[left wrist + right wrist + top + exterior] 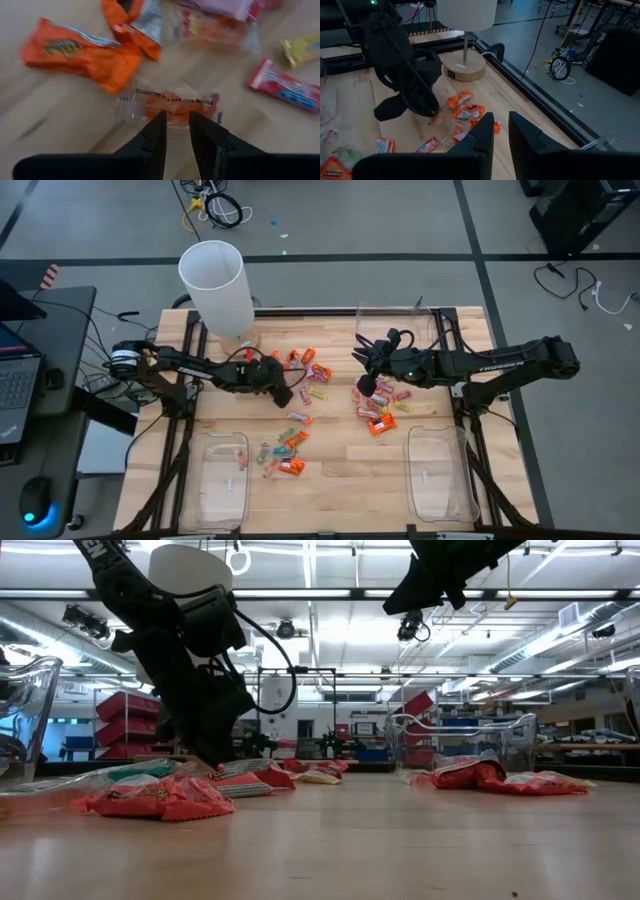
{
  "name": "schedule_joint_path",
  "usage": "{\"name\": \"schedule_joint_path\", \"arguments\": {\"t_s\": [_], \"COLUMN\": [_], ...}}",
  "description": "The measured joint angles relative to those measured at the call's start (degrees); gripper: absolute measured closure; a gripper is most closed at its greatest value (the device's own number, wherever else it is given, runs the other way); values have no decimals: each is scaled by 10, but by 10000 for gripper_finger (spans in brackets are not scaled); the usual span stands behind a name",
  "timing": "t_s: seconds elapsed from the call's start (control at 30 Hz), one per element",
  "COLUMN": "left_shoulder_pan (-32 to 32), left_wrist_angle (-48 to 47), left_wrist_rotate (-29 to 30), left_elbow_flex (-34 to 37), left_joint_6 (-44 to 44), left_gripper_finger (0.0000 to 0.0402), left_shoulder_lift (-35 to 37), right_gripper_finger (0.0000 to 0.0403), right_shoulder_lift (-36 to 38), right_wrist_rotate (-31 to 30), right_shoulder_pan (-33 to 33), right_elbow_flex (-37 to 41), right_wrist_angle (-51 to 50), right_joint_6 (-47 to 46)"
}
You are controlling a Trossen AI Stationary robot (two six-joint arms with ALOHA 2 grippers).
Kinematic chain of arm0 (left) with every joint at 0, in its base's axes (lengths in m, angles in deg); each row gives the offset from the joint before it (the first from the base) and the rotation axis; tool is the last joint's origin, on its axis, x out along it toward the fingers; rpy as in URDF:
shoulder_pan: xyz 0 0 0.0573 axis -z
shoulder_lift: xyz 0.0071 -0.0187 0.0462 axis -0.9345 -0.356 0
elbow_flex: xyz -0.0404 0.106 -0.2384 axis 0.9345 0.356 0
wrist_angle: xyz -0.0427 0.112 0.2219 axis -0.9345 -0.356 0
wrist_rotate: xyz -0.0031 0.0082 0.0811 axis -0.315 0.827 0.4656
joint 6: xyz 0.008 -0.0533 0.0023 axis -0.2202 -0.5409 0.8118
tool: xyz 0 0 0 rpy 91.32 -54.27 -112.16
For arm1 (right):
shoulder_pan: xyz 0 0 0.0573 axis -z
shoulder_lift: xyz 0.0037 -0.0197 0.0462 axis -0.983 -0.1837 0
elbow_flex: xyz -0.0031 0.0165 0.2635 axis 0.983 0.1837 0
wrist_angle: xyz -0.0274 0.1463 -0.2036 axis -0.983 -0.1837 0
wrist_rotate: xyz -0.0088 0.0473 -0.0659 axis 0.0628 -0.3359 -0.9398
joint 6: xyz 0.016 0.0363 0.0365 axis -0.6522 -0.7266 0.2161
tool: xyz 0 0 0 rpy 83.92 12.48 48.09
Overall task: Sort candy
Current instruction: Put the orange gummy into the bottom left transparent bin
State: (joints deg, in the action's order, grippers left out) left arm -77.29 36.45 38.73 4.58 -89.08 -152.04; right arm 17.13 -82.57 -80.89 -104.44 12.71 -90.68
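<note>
Wrapped candy lies scattered on the middle of the wooden table (330, 465): orange, pink-and-yellow and pale pieces (300, 415), with orange ones nearest in the low view (160, 798). My left gripper (284, 394) is down at the table top (213, 758), its narrow-set fingers (177, 116) at a clear-wrapped orange candy (175, 102). My right gripper (364, 386) hangs above the right-hand candy, part open with nothing between the fingers (501, 120). My left gripper comes down from above and has its fingertips (159, 120) just short of the clear-wrapped candy, with nothing in the small gap between them. The candy lies flat on the table.
A white-shaded lamp (215, 285) stands on a round wooden base at the far left. Clear plastic trays sit near-left (220, 480), near-right (440, 475) and at the far edge (395, 320). Some candy and bare wood lie between the two near trays.
</note>
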Motion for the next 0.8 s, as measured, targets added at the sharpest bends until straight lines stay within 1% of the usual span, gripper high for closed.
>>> {"name": "schedule_joint_path", "arguments": {"t_s": [0.33, 0.6, 0.8], "left_shoulder_pan": [1, 20, 27], "left_wrist_angle": [-1, 1, 3], "left_wrist_rotate": [-119, -163, -166], "left_elbow_flex": [0, 0, 0], "left_joint_6": [0, 1, 2], "left_gripper_finger": [314, 314, 314], "left_shoulder_lift": [0, 5, 26], "right_gripper_finger": [357, 357, 357], "right_shoulder_lift": [0, 0, 0], "right_wrist_rotate": [0, 0, 0], "right_shoulder_pan": [0, 0, 0], "right_elbow_flex": [0, 0, 0], "right_wrist_angle": [0, 0, 0], "right_joint_6": [0, 0, 0]}}
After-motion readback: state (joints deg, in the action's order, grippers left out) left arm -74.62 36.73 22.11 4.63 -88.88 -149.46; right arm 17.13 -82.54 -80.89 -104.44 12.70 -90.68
